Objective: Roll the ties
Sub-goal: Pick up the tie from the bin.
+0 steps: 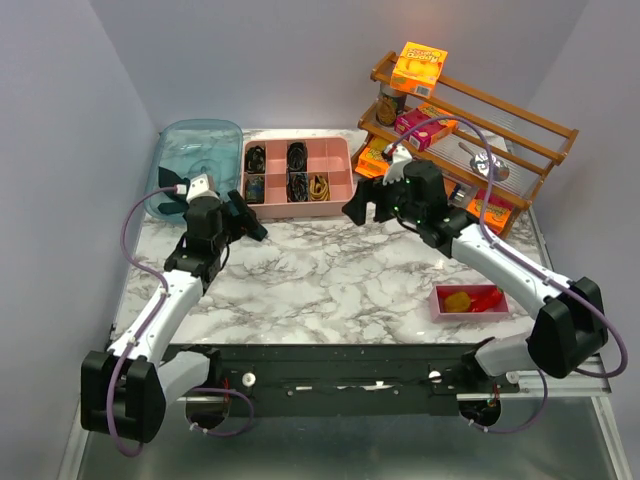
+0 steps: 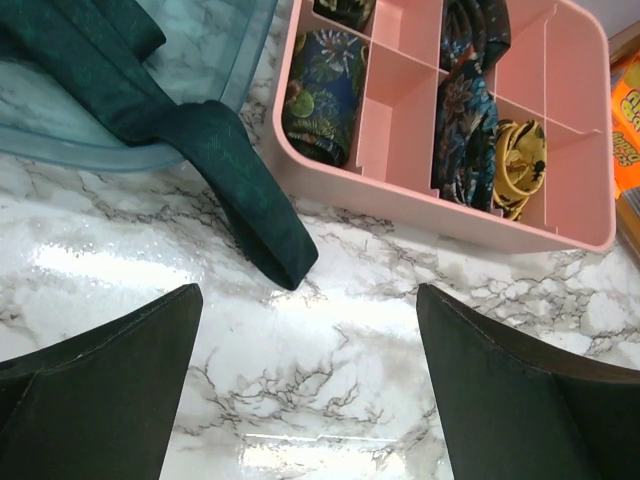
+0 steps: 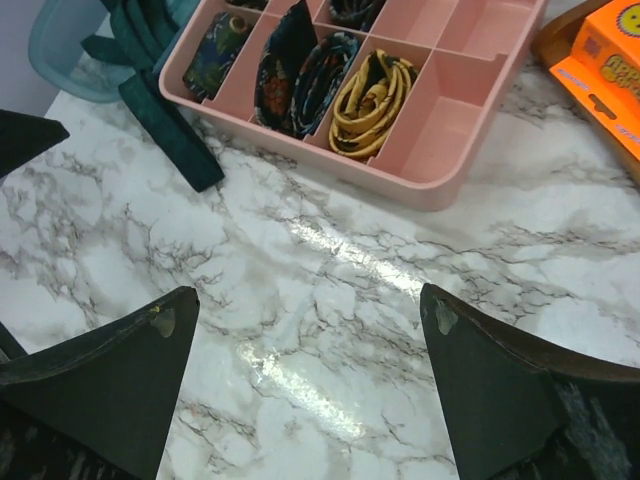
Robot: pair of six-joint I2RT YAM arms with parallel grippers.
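Note:
A dark teal tie [image 2: 232, 172] hangs out of a clear blue bin [image 2: 70, 152] and its end lies on the marble table, just in front of the left corner of the pink divided tray [image 2: 440, 215]. It also shows in the right wrist view [image 3: 170, 120]. The tray holds rolled ties: a dark floral coil [image 2: 322, 95], a dark blue one [image 2: 465, 110] and a mustard-yellow one [image 2: 520, 165]. My left gripper [image 2: 308, 300] is open and empty, a short way in front of the tie's end. My right gripper [image 3: 307, 295] is open and empty above bare marble in front of the tray [image 3: 440, 190].
The blue bin [image 1: 200, 140] stands at the back left and the pink tray [image 1: 300, 215] beside it. A wooden rack [image 1: 500, 130] with boxes and cans fills the back right. A small pink tray [image 1: 470, 302] with yellow and red items sits front right.

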